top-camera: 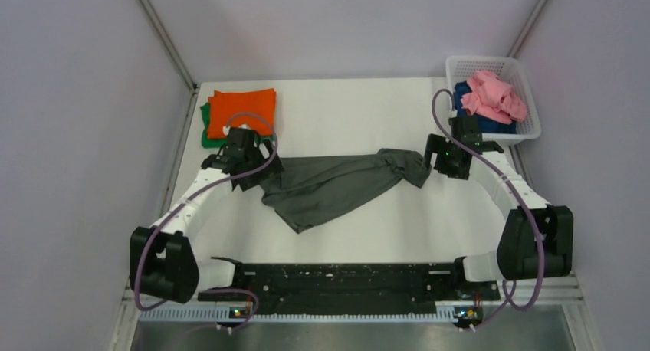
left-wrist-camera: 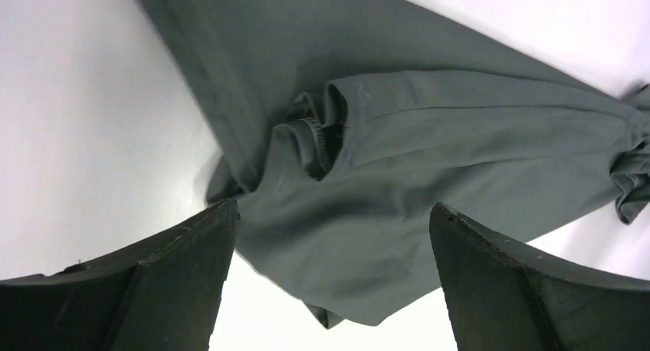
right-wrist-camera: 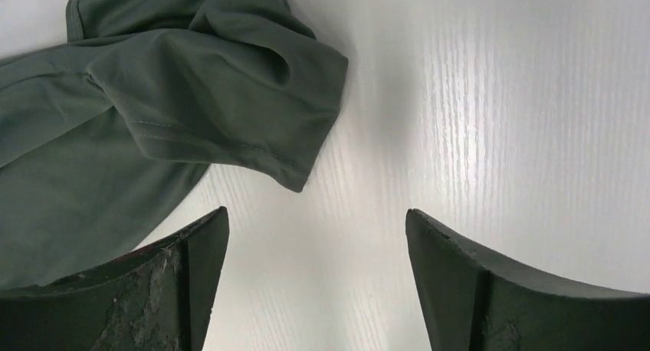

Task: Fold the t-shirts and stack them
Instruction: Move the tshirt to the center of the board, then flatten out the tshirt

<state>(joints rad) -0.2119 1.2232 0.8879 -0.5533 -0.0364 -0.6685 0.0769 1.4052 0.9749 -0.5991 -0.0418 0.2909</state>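
Observation:
The dark grey t-shirt [top-camera: 337, 184] lies crumpled and stretched across the middle of the table. My left gripper [top-camera: 253, 165] is open above its left end; in the left wrist view the cloth [left-wrist-camera: 398, 159] lies below and between the fingers, its collar bunched. My right gripper [top-camera: 444, 163] is open beside its right end; in the right wrist view a sleeve [right-wrist-camera: 230, 113] lies to the left and bare table shows between the fingers. A folded orange t-shirt [top-camera: 242, 109] lies on a green one [top-camera: 205, 129] at the far left. Pink [top-camera: 494, 94] and dark blue [top-camera: 462, 96] t-shirts sit in the basket.
The white mesh basket [top-camera: 529, 90] stands at the far right corner of the white table [top-camera: 352, 106]. Grey walls close in the table at the back and sides. A black rail [top-camera: 337, 282] with both arm bases runs along the near edge.

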